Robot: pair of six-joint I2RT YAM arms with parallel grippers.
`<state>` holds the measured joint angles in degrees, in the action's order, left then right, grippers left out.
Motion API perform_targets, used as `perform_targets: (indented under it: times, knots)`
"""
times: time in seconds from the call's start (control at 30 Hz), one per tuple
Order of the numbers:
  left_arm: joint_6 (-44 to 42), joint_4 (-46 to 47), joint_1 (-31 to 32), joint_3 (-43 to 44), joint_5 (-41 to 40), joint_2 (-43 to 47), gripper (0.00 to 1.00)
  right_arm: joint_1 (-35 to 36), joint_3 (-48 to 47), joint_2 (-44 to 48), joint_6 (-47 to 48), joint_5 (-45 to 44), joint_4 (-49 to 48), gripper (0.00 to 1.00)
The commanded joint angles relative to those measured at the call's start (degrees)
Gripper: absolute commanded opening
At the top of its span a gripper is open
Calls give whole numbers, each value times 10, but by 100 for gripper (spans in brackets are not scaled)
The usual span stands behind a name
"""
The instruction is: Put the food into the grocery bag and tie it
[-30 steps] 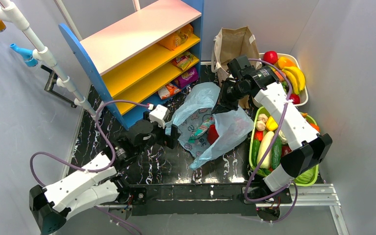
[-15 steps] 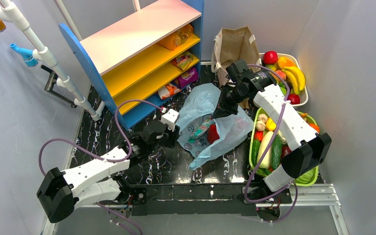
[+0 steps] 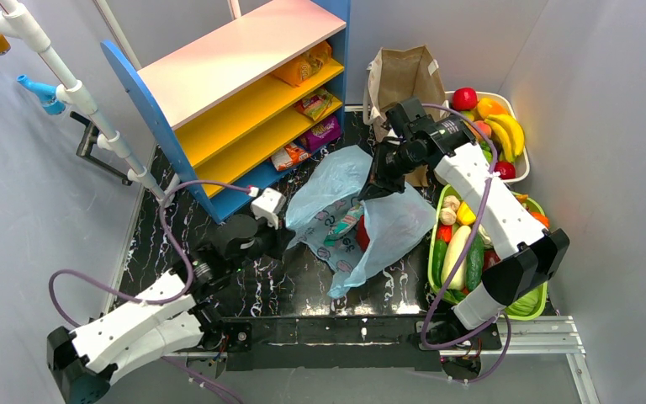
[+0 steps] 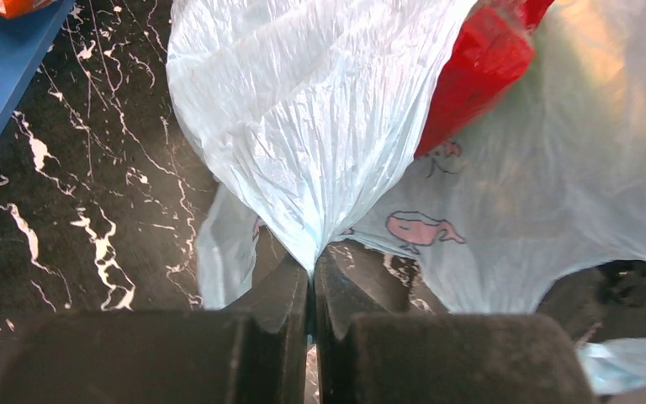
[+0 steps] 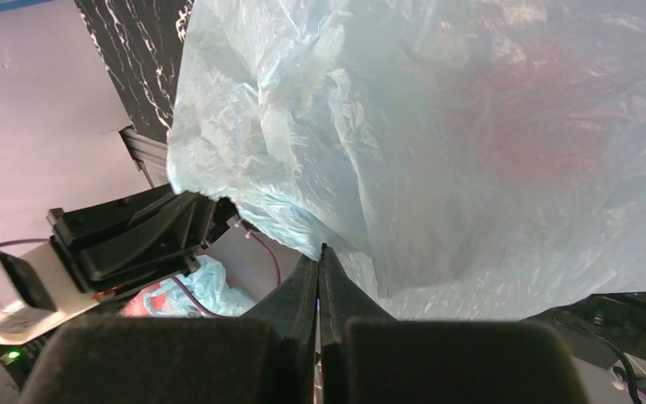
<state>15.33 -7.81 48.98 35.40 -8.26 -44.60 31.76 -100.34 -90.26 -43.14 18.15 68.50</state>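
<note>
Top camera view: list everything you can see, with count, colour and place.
thin translucent plastic grocery bag: one, light blue, table centre
teal-and-white foil snack packet: one, inside the bag
red foil snack packet: one, inside the bag
shelf unit: one, blue and yellow, far left
stiff paper bag: one, brown, far centre
tray of plastic fruit: one, white, far right
basket of plastic vegetables: one, green, near right
left gripper: shut on the bag's left edge
right gripper: shut on the bag's far edge
</note>
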Motion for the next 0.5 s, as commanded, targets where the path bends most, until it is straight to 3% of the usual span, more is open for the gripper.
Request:
perform_targets:
  times: [0.0,0.07,0.1,0.2,0.27,0.33,0.47]
  knots:
    - [79,-97,3,8,1,46,0,13,-9,9,23,16,-1,1]
    - [88,-119,3,20,0,53,5,14,12,16,21,20,-17,1]
    - [86,-129,3,30,3,53,16,14,22,18,18,22,-26,1]
    - [61,-189,4,85,14,36,67,14,29,12,11,29,-32,1]
    - [42,-225,3,122,13,25,88,15,18,5,12,32,-26,1]
    - [16,-237,4,152,31,18,89,15,6,2,14,18,-22,1]
    - [-50,-204,4,168,159,-4,69,15,-4,4,12,-5,-28,1]
